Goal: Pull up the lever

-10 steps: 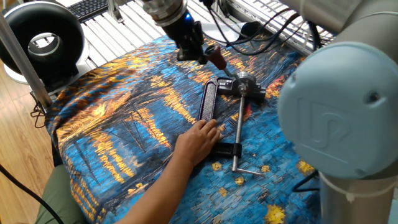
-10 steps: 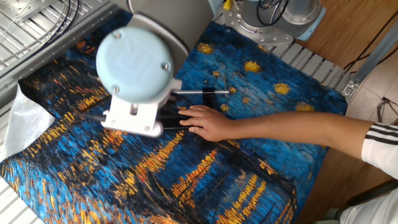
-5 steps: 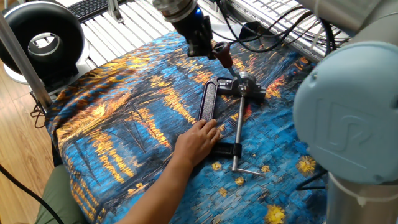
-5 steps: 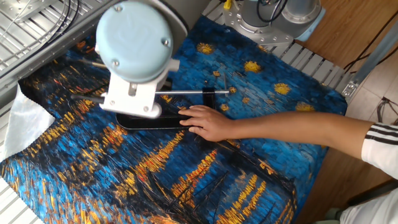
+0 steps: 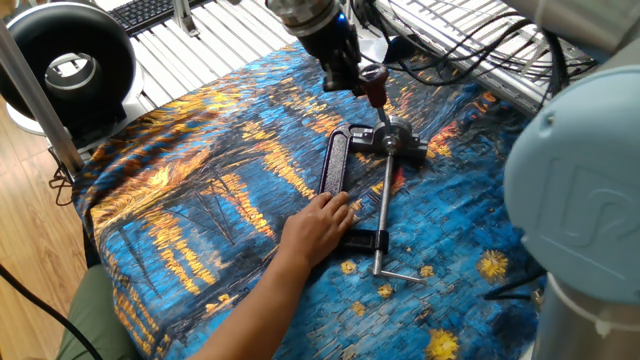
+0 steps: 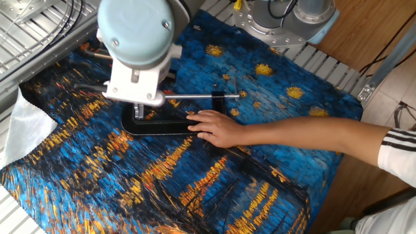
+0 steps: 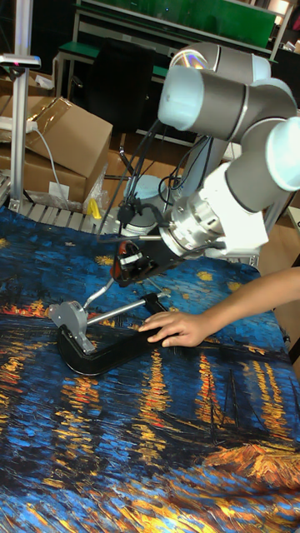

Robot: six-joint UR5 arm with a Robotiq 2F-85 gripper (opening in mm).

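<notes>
1 lever (image 7: 107,290), 1 clamp (image 5: 338,165), 1 hand (image 5: 318,224), fingers (image 7: 125,261) closed on lever.

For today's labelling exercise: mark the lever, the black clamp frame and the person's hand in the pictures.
lever (image 7: 100,293), tall fixed view, on its thin silver arm.
black clamp frame (image 5: 337,162), one fixed view, on its long straight back.
person's hand (image 6: 218,128), the other fixed view, on the back of the hand.

three cameras ring one cloth-covered table.
one fixed view looks down from beside the arm's base, close over the clamp (image 5: 345,170); the other fixed view looks down from the opposite side; the tall fixed view stands low at the table's edge, facing the arm. all share the clamp and the person's hand (image 6: 218,128).
</notes>
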